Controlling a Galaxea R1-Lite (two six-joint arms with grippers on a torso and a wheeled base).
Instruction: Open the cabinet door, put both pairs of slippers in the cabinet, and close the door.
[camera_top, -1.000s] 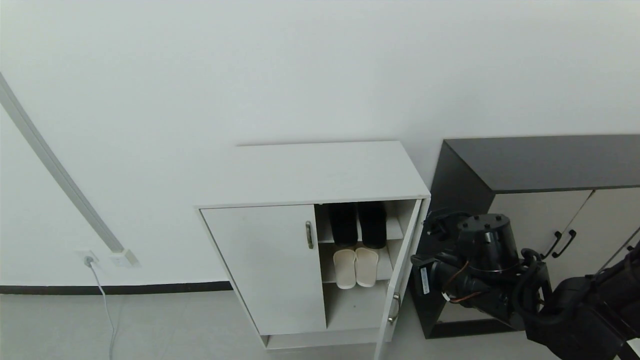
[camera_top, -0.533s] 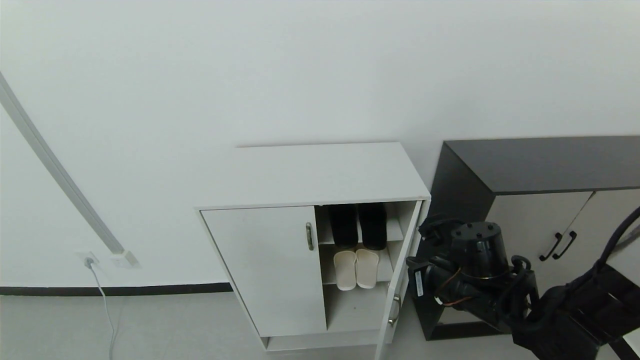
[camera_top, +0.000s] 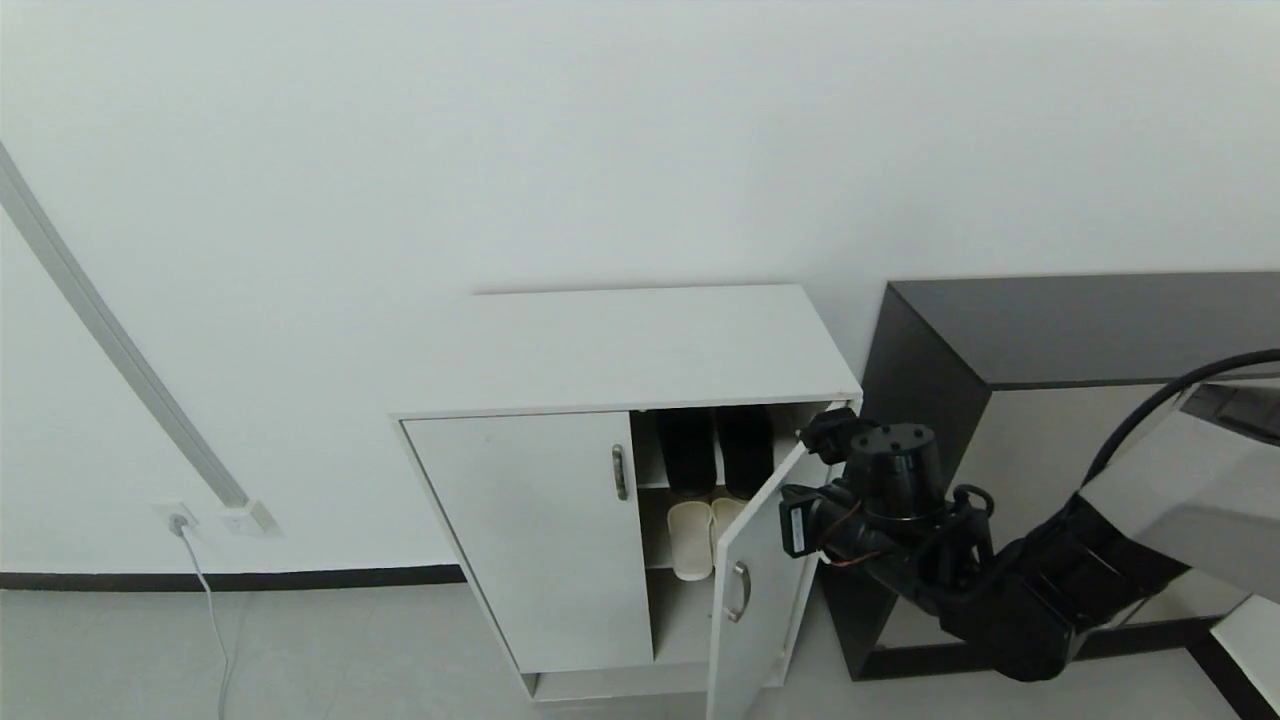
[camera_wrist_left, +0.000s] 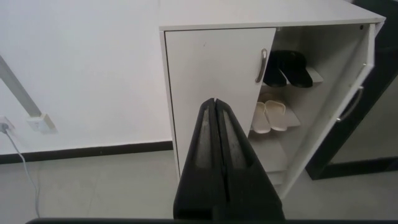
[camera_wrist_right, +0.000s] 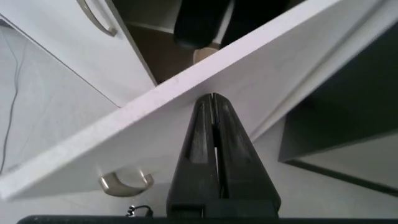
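Note:
The white cabinet (camera_top: 640, 345) stands against the wall with its right door (camera_top: 760, 560) half swung in. Black slippers (camera_top: 715, 445) lie on the upper shelf and white slippers (camera_top: 690, 535) on the shelf below, partly hidden by the door. My right gripper (camera_top: 815, 435) is shut, its tip against the door's outer face near the top. In the right wrist view the right gripper (camera_wrist_right: 213, 96) touches the door (camera_wrist_right: 261, 68) above its handle (camera_wrist_right: 124, 182). My left gripper (camera_wrist_left: 214, 102) is shut and empty, held well back from the cabinet front.
The cabinet's left door (camera_top: 530, 540) is closed. A dark sideboard (camera_top: 1050, 330) stands right beside the cabinet, close behind my right arm. A wall socket with a cable (camera_top: 180, 520) is at the far left. Bare floor lies before the cabinet.
The right door has swung from wide open to about half shut. My right arm has moved left with it, the gripper against the door's outer face.

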